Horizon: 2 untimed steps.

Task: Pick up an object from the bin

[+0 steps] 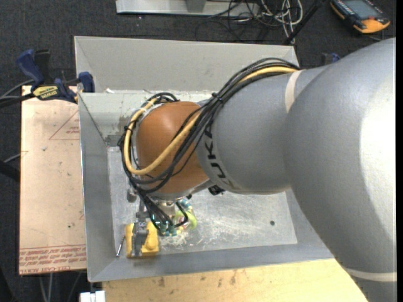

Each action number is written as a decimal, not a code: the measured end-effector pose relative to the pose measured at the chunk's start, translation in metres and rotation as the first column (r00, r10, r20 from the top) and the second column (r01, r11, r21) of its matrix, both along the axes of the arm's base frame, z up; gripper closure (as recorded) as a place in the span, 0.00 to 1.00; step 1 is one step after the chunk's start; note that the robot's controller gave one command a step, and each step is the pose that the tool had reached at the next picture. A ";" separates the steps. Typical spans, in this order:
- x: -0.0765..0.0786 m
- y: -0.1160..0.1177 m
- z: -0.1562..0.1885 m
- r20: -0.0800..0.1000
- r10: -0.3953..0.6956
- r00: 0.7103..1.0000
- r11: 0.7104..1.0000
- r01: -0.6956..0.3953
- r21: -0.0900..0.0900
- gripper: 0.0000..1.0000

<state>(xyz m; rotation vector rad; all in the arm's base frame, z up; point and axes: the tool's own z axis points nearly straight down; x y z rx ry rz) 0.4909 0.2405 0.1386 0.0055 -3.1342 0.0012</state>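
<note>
My gripper (145, 224) reaches down under the arm's orange cover into the front left part of the bin. Directly below it and touching its tip lies a yellow blocky thing (142, 244), close to the front wall. Whether that yellow thing is gripped cannot be seen. Just right of the gripper sits a small green and white thing (185, 221), partly hidden by the wrist. A thin dark stick (119, 249) lies left of the yellow thing, near the bin's left wall.
The big grey arm and its orange cover with cables hang over the middle and back of the bin, hiding much of the floor. The bin's front wall and left wall stand close to the gripper.
</note>
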 end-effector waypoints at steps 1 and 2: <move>0.002 -0.001 0.003 0.006 -0.004 1.000 1.000 0.004 0.002 0.00; -0.004 -0.023 -0.060 0.002 -0.130 0.992 0.991 0.130 0.008 1.00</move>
